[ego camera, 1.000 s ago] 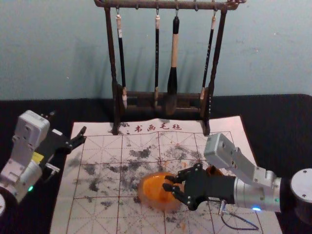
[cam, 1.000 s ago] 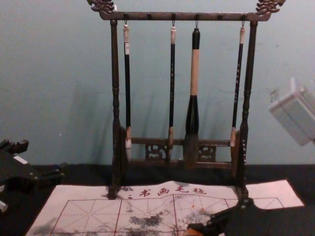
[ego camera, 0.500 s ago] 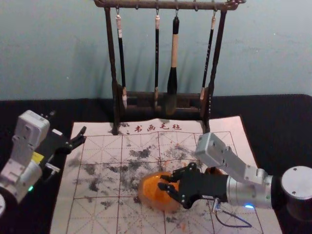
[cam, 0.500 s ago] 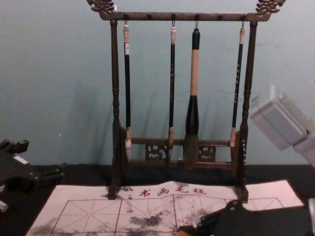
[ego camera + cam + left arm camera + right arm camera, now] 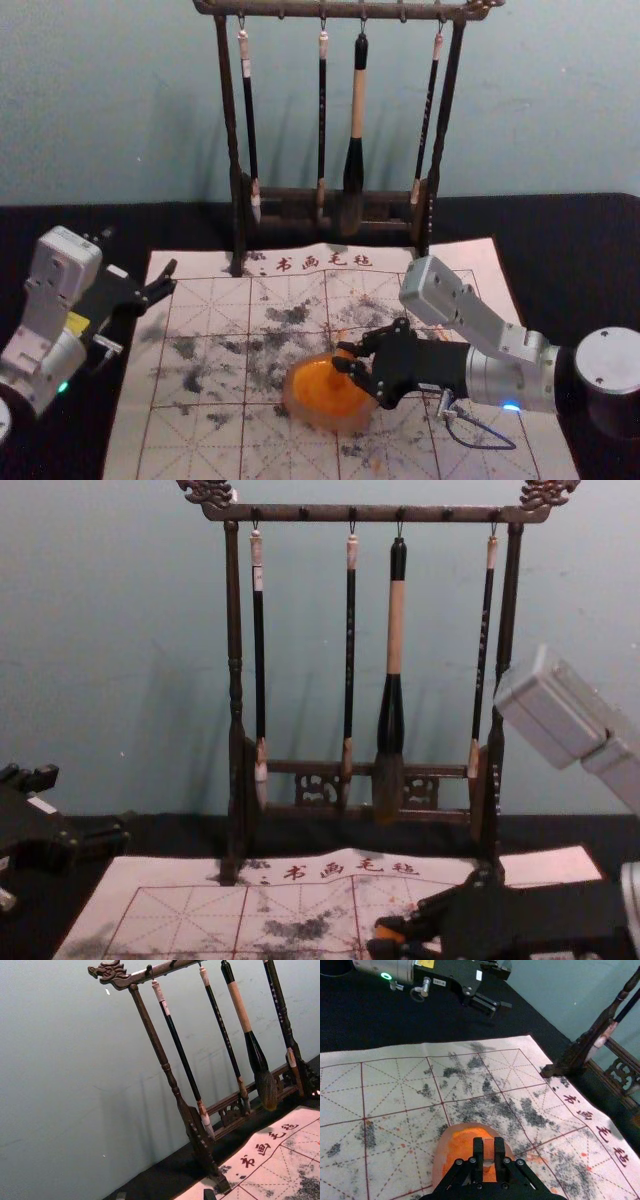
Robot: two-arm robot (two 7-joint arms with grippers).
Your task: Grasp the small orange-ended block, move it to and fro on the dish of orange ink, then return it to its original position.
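- My right gripper sits right of centre in the lower half of the head view, reaching in over the far right side of the ink dish. Its two fingers are closed in on the small block, one on either side.
- The block is at the lower middle of the right wrist view, its orange end between the fingertips and the orange ink behind it. In the chest view it is low, right of centre.
- What has just changed: half a second ago the fingertips were lower in the head view and a touch further left. In the chest view, too, the block has gone up and slightly right.
- I read that as a stroke away from me, or a small lift off the ink; from here I can't tell whether block and ink are touching.
- Either way the grip has held, so I'd judge the to-and-fro is under way, with the return still to do.
- Next I'd check contact, finish the strokes gently and keep off the rim; a hard push could drag the dish across the mat or twist the block.
- My left gripper is parked at the left of the head view, fingers spread, holding nothing.
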